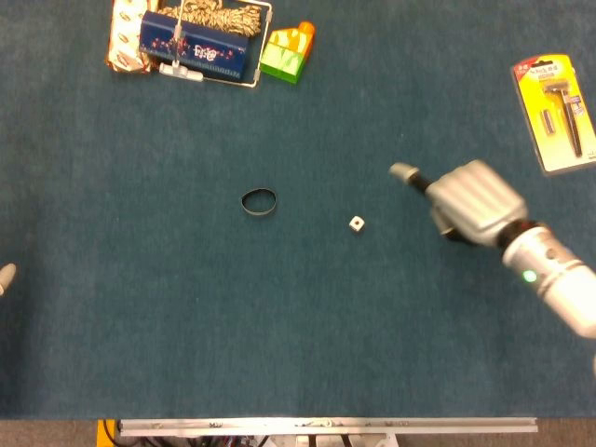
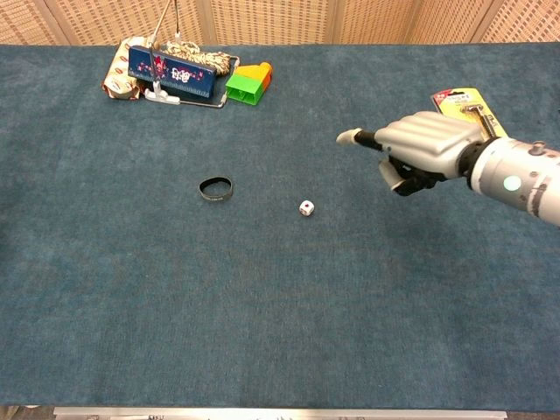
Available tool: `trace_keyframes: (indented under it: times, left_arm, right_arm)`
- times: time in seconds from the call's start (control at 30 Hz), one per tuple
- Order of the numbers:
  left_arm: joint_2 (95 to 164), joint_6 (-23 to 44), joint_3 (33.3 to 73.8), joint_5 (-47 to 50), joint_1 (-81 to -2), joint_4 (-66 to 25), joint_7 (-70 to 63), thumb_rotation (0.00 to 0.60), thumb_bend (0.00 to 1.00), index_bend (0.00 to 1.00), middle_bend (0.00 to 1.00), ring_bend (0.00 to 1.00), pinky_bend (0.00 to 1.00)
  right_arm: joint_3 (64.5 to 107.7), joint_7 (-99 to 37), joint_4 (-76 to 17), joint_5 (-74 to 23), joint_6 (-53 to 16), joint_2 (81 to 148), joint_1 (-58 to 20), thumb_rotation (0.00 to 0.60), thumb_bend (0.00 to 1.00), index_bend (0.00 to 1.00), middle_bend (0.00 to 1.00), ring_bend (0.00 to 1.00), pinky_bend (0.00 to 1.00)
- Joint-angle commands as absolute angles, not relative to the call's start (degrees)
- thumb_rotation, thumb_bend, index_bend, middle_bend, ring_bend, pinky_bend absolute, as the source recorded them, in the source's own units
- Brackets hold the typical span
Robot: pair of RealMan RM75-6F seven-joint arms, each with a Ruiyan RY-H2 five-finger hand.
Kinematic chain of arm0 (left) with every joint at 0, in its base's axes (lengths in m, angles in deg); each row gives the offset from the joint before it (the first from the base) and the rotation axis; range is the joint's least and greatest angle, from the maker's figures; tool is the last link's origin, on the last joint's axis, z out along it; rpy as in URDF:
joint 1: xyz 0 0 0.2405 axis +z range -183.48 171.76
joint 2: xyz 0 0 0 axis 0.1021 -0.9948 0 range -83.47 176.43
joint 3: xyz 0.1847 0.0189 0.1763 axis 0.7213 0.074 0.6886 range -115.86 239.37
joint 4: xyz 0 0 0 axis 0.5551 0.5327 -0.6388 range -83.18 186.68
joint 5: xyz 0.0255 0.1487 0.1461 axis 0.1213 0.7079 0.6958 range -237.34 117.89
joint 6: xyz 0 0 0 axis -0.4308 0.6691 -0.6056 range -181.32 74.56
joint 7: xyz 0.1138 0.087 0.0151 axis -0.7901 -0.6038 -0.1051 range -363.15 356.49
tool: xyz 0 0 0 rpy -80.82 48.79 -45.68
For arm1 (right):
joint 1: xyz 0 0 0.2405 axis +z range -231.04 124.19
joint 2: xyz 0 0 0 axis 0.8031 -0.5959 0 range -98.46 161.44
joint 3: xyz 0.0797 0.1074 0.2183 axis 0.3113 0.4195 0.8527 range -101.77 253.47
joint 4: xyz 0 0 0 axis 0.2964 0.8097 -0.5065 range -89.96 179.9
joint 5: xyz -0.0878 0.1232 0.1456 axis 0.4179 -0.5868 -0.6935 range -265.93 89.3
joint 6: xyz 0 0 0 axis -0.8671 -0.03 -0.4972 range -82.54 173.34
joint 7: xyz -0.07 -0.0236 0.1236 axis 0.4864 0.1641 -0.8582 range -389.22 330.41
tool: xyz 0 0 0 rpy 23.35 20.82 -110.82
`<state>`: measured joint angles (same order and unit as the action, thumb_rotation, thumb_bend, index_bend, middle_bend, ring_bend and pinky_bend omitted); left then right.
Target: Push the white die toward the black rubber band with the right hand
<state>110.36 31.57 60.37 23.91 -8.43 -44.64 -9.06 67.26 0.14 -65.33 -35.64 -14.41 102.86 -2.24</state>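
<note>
The white die lies alone on the blue cloth, a short way right of the black rubber band. My right hand hovers off the cloth, up and to the right of the die, clear of it. One finger points left and the rest are curled in; it holds nothing. Only a pale tip of my left hand shows at the left edge of the head view.
A yellow razor pack lies at the far right, behind the right hand. At the back left stand a green and orange block and a tray with a blue box.
</note>
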Motion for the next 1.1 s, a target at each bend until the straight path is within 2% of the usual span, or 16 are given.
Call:
trace_keyframes:
  times: [0.03, 0.13, 0.23, 0.33, 0.43, 0.5, 0.6, 0.83, 1.1]
  left_arm:
    - [111.32, 32.76, 59.91, 24.35, -8.32, -43.35, -9.58, 0.6, 0.17, 0.21, 0.21, 0.28, 0.29]
    - [111.75, 33.05, 59.76, 24.55, -8.35, -42.94, -9.29, 0.6, 0.17, 0.21, 0.21, 0.28, 0.29]
    - [112.13, 33.62, 59.62, 25.23, -8.41, -42.59, -8.95, 0.6, 0.17, 0.2, 0.21, 0.28, 0.28]
    - [112.65, 34.48, 59.44, 25.86, -8.33, -42.12, -8.54, 0.6, 0.17, 0.2, 0.21, 0.28, 0.28]
    - [112.9, 34.6, 59.41, 26.13, -8.41, -42.08, -8.73, 0.6, 0.17, 0.2, 0.21, 0.28, 0.28]
    - [112.92, 34.48, 59.51, 26.36, -8.51, -42.26, -8.82, 0.6, 0.17, 0.2, 0.21, 0.28, 0.28]
    - [112.91, 34.24, 59.57, 26.54, -8.7, -42.75, -9.18, 0.6, 0.17, 0.2, 0.21, 0.28, 0.27]
    - [112.76, 34.18, 59.44, 26.82, -8.99, -43.88, -9.57, 0.6, 0.17, 0.2, 0.21, 0.28, 0.27]
    - [112.82, 34.07, 59.42, 26.54, -9.05, -44.35, -10.36, 0.6, 0.17, 0.2, 0.21, 0.28, 0.27]
  right_arm:
    - [67.1, -2.48, -65.99, -32.43, -21.37, 99.72, -7.68, 0.6, 0.41, 0.02, 0.74, 0.75, 0.79]
    - [67.15, -4.35, -65.79, -30.24, -26.58, 98.04, -11.84, 0.6, 0.18, 0.02, 0.62, 0.65, 0.71]
    - [66.98, -7.14, -65.12, -27.8, -30.91, 96.14, -16.04, 0.6, 0.06, 0.01, 0.46, 0.47, 0.51]
    - [66.65, -10.47, -63.08, -24.83, -35.67, 94.86, -20.75, 0.6, 0.01, 0.0, 0.31, 0.29, 0.34]
    - [66.23, -12.9, -60.56, -22.48, -39.46, 94.23, -25.1, 0.6, 0.0, 0.0, 0.18, 0.15, 0.22]
    - [66.14, -14.24, -58.92, -20.92, -41.69, 94.15, -27.54, 0.6, 0.0, 0.0, 0.13, 0.1, 0.18]
    - [66.11, -15.78, -56.3, -18.36, -45.42, 94.49, -31.67, 0.6, 0.0, 0.0, 0.1, 0.08, 0.17]
    - [66.6, -17.21, -56.0, -16.19, -48.26, 94.43, -37.63, 0.6, 0.0, 0.0, 0.1, 0.08, 0.17]
    - [68.56, -17.23, -56.16, -15.32, -46.33, 93.95, -40.26, 0.6, 0.0, 0.0, 0.1, 0.08, 0.17]
